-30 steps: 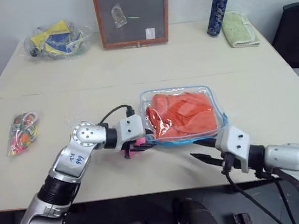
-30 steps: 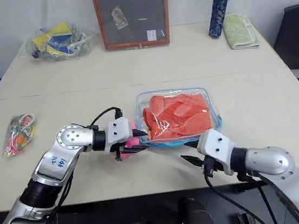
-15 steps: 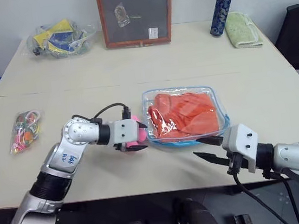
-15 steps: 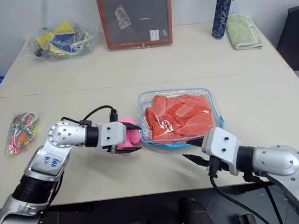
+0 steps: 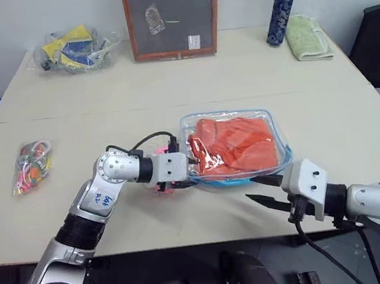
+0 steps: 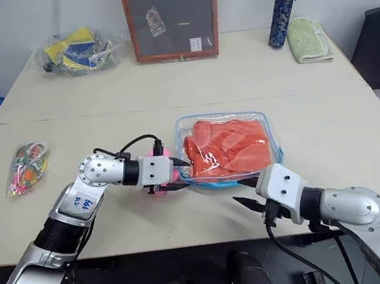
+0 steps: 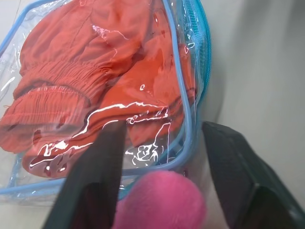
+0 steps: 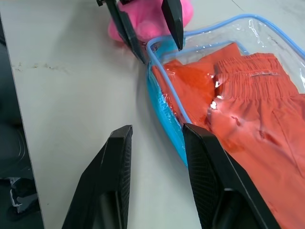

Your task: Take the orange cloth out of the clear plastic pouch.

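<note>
Left gripper [image 7: 159, 157] straddles pink ball [image 7: 162, 200] at pouch [image 5: 239, 174] corner, jaws apart, gripping nothing; cloth [image 5: 235, 143] soft, light; I'd pinch a fold.

The two head views look forward and down from above the near edge of the table [image 5: 251, 72], taking in its whole top out to the framed board [image 5: 171, 16] against the far wall, and they share nearly the same scene, slightly offset sideways. The left wrist view sits very close at the left end of the clear plastic pouch [image 7: 188, 95], facing right along its length with the pink fluffy ball [image 7: 162, 200] just before the lens. The right wrist view looks from the near right, low over the table, leftward and away across the pouch's near-left corner, so both wrist views share that corner and the ball.
</note>
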`<state>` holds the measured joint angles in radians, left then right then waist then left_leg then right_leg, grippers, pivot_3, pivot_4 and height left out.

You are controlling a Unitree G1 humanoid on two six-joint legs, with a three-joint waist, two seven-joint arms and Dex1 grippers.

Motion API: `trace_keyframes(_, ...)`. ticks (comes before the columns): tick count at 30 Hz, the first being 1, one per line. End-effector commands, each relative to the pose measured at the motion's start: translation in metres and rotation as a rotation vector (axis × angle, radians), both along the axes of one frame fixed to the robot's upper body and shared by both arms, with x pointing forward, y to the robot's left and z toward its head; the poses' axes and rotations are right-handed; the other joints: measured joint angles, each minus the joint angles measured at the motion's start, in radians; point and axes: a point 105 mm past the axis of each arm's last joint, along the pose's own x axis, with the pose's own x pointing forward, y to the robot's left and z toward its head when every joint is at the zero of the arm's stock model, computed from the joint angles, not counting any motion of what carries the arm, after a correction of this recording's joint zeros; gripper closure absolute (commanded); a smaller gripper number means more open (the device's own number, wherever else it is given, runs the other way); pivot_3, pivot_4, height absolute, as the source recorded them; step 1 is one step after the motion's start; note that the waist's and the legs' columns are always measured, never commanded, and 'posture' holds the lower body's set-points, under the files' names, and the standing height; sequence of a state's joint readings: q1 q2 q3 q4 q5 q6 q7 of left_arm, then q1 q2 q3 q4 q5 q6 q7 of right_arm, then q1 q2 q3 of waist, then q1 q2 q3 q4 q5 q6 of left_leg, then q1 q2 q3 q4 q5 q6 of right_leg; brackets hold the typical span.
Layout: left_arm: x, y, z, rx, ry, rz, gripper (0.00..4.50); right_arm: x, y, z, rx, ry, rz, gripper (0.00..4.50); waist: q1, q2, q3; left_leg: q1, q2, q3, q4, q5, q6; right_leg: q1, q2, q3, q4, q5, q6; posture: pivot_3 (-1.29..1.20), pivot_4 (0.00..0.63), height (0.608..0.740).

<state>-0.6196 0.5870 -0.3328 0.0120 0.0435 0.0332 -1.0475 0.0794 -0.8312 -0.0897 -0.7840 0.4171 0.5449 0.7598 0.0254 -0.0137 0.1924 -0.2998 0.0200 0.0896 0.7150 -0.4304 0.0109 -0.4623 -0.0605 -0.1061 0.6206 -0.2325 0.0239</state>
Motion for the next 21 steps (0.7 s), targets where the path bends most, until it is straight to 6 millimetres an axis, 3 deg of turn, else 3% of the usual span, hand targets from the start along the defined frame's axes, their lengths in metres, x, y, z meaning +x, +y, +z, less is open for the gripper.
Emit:
trace_keyframes(1, 0.001, -0.004, 0.012, -0.047, -0.023, 0.004, 3.43, -0.004, 0.005, 0.008, 0.005, -0.046, 0.022, 2.83, 0.000, 0.000, 0.000, 0.000, 0.000, 0.000, 0.000, 0.000, 0.000, 0.000, 0.000, 0.000, 0.000, 0.000, 0.000, 0.00, 0.150, 0.740)
trace_keyframes(4, 0.002, -0.006, 0.013, -0.071, 0.002, 0.013, 4.39, -0.004, 0.004, 0.007, -0.001, -0.043, 0.021, 2.83, 0.000, 0.000, 0.000, 0.000, 0.000, 0.000, 0.000, 0.000, 0.000, 0.000, 0.000, 0.000, 0.000, 0.000, 0.000, 0.00, 0.150, 0.740)
trace_keyframes(5, 0.002, -0.007, 0.013, -0.082, 0.021, 0.021, 4.45, -0.004, 0.004, 0.007, -0.002, -0.043, 0.019, 2.83, 0.000, 0.000, 0.000, 0.000, 0.000, 0.000, 0.000, 0.000, 0.000, 0.000, 0.000, 0.000, 0.000, 0.000, 0.000, 0.00, 0.150, 0.740)
trace_keyframes(13, 0.004, -0.014, 0.029, -0.347, 0.329, 0.161, 4.45, 0.013, 0.002, 0.001, -0.002, -0.066, -0.050, 2.83, -0.001, 0.000, 0.000, 0.000, 0.000, 0.000, 0.000, 0.000, 0.000, 0.000, 0.000, 0.000, 0.000, 0.000, 0.000, 0.00, 0.150, 0.740)
trace_keyframes(19, -0.004, -0.016, 0.029, -0.369, 0.393, 0.164, 4.45, 0.035, -0.003, 0.001, 0.031, -0.072, -0.126, 2.83, -0.002, 0.000, 0.000, 0.000, 0.000, 0.000, 0.000, 0.000, 0.000, 0.000, 0.000, 0.000, 0.001, 0.000, 0.000, 0.00, 0.150, 0.740)
trace_keyframes(21, -0.004, -0.017, 0.028, -0.372, 0.398, 0.170, 4.50, 0.042, -0.006, 0.003, 0.046, -0.069, -0.150, 2.44, -0.002, 0.000, 0.000, 0.000, 0.000, 0.000, 0.000, 0.000, 0.000, 0.000, 0.000, 0.000, 0.001, 0.000, 0.000, 0.00, 0.150, 0.740)
